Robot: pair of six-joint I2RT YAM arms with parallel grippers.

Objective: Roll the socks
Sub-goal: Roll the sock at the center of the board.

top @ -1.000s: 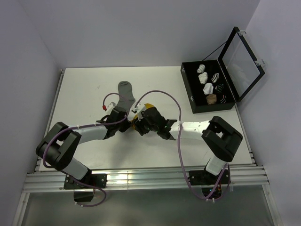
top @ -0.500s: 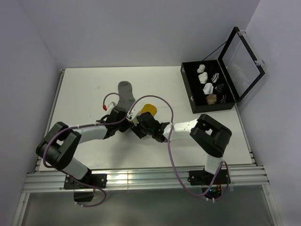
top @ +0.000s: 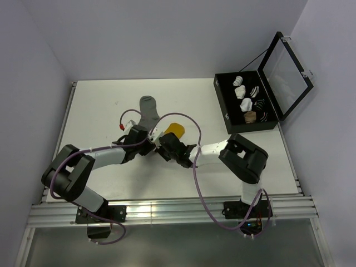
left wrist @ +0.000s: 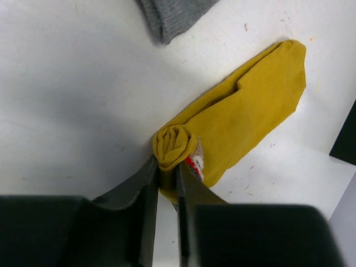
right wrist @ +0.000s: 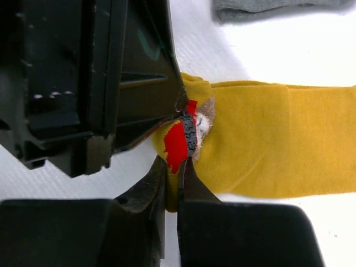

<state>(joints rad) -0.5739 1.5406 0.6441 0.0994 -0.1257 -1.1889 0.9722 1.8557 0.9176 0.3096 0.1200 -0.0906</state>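
Left gripper (left wrist: 166,168) is pinched almost all the way together, just a sliver between the jaws. It's got the rolled-up end of the mustard-yellow sock (left wrist: 245,105) right at its tips, with a bit of yellow fabric showing in that sliver. Right gripper (right wrist: 171,167) sits on the opposite side, clamped down on the same end, at the sock's edge next to the little red mark (right wrist: 177,142). So both are nipping the same spot, nearly nose to nose.

Only that end is curled into a small roll. The rest lies flat on the table (left wrist: 67,83), around the middle of it. Grey sock (left wrist: 175,16) lies just beyond, toward the far edge, not touching the yellow one. Black box (top: 222,108) with sock bundles sits open at the far right corner.
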